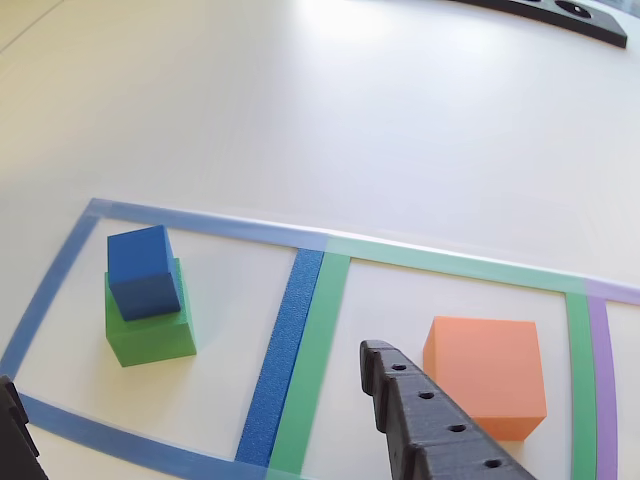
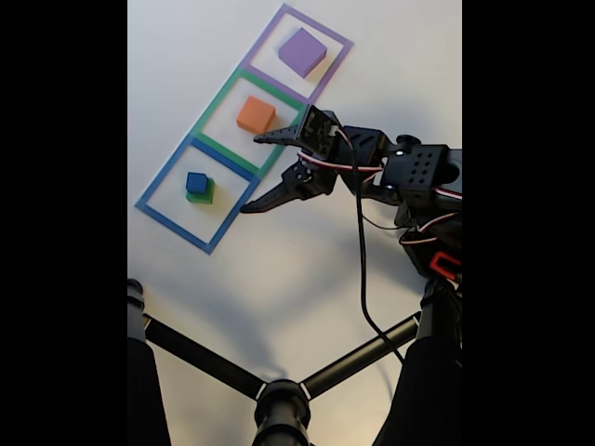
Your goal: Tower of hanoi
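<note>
In the other view, a small blue cube (image 1: 146,272) sits stacked on a green cube (image 1: 150,328) inside the blue-taped square (image 1: 48,290) at the left. An orange cube (image 1: 489,376) rests in the green-taped square (image 1: 318,352) to its right, beside a dark finger (image 1: 425,415) near the bottom edge.

In the fixed view, the end effector (image 2: 262,173) hangs over the white surface (image 2: 279,279), jaws spread wide and empty, just right of the taped squares. A purple cube (image 2: 302,51) lies in the far purple-taped square (image 2: 340,40), well apart from the blue-on-green stack.
</note>
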`<state>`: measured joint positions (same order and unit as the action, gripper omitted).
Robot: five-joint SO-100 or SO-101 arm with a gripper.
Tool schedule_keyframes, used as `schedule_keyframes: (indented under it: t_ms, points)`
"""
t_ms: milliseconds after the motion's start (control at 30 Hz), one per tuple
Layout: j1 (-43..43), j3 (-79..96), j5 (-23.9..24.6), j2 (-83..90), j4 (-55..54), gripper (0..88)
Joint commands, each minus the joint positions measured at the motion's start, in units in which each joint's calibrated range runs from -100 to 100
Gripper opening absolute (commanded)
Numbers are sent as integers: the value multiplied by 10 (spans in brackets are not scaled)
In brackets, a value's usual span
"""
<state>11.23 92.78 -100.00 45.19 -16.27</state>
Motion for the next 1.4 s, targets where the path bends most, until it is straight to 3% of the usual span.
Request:
schedule_keyframes:
  t_ms: [0, 200, 400, 767, 1367]
  points:
    - [-5, -8, 0, -108, -132, 432]
    - [2, -49, 0, -278, -286, 426]
    - [6, -118, 0, -417, -374, 425]
    - [43, -205, 0, -552, -450, 423]
    - [81, -292, 0, -653, -482, 401]
